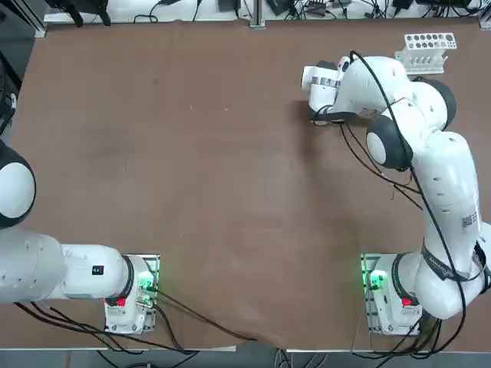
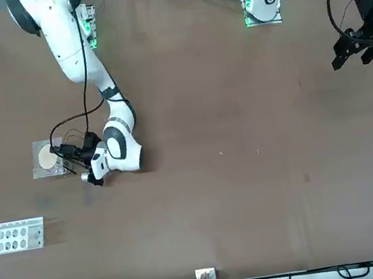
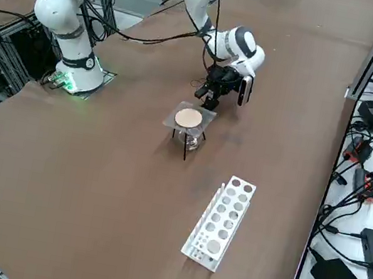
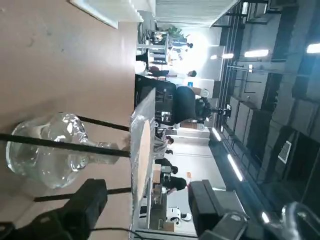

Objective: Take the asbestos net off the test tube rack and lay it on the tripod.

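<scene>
matt brown table (image 1: 192,169), glossy white rack (image 3: 221,221)

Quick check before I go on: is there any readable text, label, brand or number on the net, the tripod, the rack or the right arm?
None readable.
Small square grey wire-mesh asbestos net with pale disc: no marking.
Thin black wire tripod under the net: no marking.
White plastic test tube rack with round holes: no lettering.
Right arm's upper link: a small dark label, too small to read.
Right gripper, beside the net: no text shows.

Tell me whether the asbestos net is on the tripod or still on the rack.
On the tripod: the square grey mesh net lies flat atop the black wire tripod; the white plastic rack stands bare, apart.
</scene>
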